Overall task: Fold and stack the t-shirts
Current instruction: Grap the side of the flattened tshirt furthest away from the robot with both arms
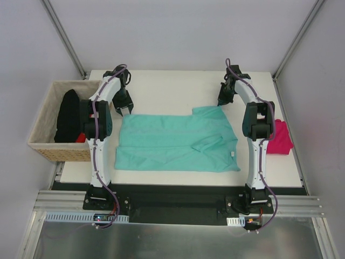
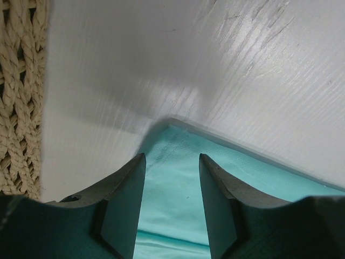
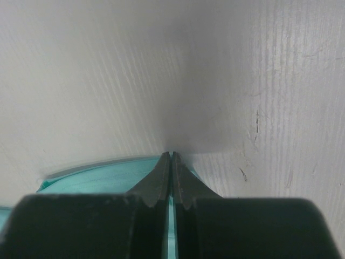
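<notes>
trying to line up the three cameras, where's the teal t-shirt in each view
top external: teal t-shirt spread flat mid-table, between the two arms.
left wrist: bottom centre, its corner showing between the fingers of the open left gripper.
right wrist: bottom left, its edge meeting the tips of the shut right gripper.
shared landmark: the white table around the shirt, bare in all three views.
</notes>
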### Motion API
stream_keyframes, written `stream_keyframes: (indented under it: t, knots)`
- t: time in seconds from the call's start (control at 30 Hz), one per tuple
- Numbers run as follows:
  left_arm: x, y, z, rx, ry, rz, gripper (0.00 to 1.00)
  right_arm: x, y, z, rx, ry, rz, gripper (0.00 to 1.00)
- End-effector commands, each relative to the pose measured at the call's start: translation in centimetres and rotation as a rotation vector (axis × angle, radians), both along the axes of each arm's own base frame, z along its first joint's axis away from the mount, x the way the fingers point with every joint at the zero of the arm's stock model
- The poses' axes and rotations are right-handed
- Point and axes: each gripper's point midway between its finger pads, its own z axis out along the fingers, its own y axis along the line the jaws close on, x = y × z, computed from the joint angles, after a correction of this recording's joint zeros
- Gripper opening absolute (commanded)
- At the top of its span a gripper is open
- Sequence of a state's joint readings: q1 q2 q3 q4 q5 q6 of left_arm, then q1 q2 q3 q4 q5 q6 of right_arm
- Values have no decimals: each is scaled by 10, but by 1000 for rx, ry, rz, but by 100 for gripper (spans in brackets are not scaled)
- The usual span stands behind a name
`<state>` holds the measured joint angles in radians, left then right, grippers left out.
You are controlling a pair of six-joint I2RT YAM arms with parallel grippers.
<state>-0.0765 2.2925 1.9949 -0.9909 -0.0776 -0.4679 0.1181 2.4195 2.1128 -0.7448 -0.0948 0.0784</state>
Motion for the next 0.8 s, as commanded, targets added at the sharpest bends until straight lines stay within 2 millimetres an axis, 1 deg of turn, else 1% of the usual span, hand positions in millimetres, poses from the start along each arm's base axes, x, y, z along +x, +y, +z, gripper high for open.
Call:
stream_keyframes:
  t: [0.0, 0.2, 0.53, 0.63, 0.77]
  knots:
    - [6, 0, 5, -30, -11, -5, 44, 7, 3, 33, 16, -60, 16, 1]
    - [10, 0, 0, -37, -6, -3, 44, 6, 0, 35, 11, -60, 16, 1]
    - [15, 1, -3, -57, -14, 2, 45, 4, -3, 39, -9, -58, 17, 1]
    - [15, 0, -4, -65, -10, 1, 44, 4, -3, 40, -13, -56, 20, 1]
    - [13, -2, -10, -72, 5, -4, 42, 4, -3, 38, -15, -50, 19, 1]
